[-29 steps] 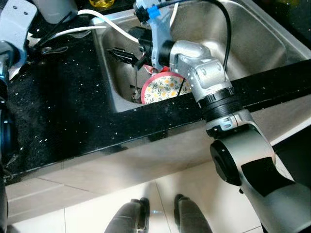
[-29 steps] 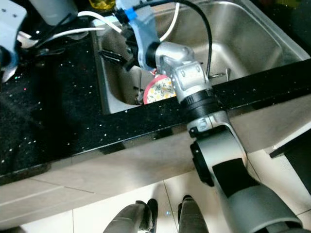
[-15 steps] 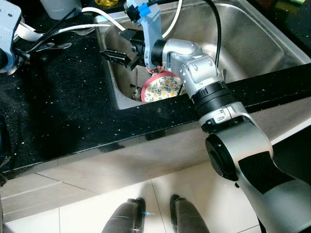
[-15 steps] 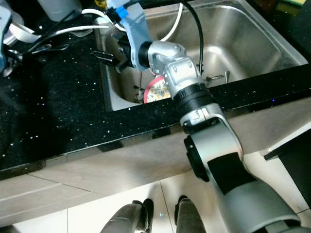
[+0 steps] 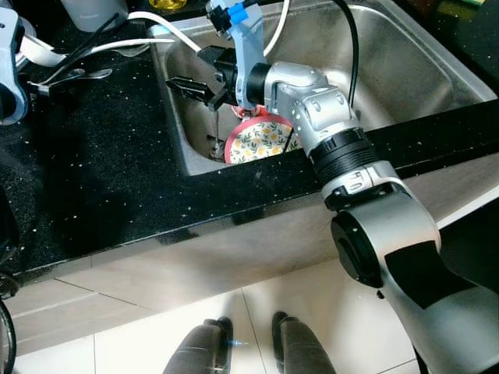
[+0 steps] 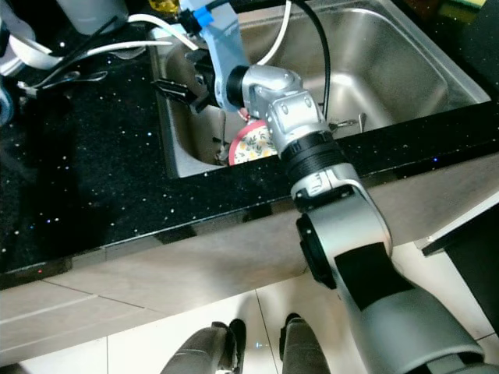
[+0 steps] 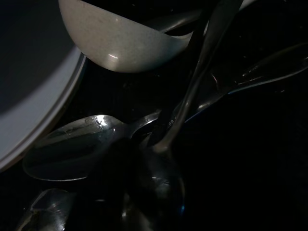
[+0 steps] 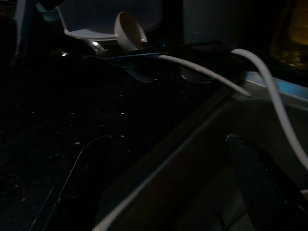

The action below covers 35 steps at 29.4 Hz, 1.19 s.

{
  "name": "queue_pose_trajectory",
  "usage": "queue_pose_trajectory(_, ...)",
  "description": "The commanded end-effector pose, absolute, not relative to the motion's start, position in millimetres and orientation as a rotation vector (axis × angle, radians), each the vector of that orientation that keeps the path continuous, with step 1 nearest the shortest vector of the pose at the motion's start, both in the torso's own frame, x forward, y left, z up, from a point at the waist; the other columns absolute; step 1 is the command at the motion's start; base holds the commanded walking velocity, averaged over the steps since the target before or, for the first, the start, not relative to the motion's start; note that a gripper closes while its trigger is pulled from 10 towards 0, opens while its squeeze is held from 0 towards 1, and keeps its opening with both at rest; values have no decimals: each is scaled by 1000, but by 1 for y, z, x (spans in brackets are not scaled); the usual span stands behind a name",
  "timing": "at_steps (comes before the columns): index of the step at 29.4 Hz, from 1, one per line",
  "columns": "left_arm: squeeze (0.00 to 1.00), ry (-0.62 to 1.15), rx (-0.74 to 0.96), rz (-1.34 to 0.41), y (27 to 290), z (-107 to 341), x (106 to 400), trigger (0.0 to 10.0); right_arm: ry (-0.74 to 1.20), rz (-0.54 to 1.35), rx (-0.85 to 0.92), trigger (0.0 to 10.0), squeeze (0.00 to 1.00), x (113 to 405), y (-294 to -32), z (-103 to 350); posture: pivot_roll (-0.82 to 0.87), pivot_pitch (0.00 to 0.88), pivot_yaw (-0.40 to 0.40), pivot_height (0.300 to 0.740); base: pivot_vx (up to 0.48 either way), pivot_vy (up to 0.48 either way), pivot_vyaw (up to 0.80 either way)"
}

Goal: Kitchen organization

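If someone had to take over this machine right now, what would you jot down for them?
Right gripper: open, holding nothing, over the left edge of the sink.
Left gripper: over the spoons on the counter; whether it grips anything cannot be told.
Flowered plate leans in the sink's near corner, cutlery beside it.
Done: spoons and a white ladle lie on the counter.
Left: the plate and sink cutlery.

Head views are evenly lit and fairly sharp; the steel sink (image 5: 405, 62) shows soft glare toward 1 o'clock. Both wrist views are very dark, with a glint on a spoon (image 7: 72, 144).
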<state>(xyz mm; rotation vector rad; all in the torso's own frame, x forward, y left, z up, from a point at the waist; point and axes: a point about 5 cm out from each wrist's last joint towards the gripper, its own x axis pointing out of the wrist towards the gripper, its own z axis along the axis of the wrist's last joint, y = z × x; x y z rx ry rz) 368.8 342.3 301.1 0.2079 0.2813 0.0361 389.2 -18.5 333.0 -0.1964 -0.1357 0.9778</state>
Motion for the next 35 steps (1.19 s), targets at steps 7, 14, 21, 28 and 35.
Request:
queue_pose_trajectory(7, 0, 394, 116, 112, 365, 275, 352, 0, -149, 966, -197, 10000, 0, 390, -20, 336, 34, 257, 51, 740, 0, 0, 0)
queue_pose_trajectory(14, 0, 346, 32, 88, 360, 274, 356, 0, -153, 964, -194, 10000, 0, 390, -20, 337, 39, 258, 49, 740, 0, 0, 0)
queue_pose_trajectory(21, 0, 97, -63, -328, 299, 323, 381, 10000, -162, 947, -187, 10000, 0, 391, -21, 340, 38, 261, 43, 740, 0, 0, 0)
queue_pose_trajectory(28, 0, 94, -32, -459, 259, 329, 395, 10000, -171, 928, -184, 10000, 0, 393, -22, 342, 31, 263, 50, 740, 0, 0, 0)
queue_pose_trajectory(35, 0, 72, -30, -608, 190, 333, 411, 10000, -174, 874, -188, 10000, 0, 397, -34, 344, 2, 275, 87, 740, 0, 0, 0)
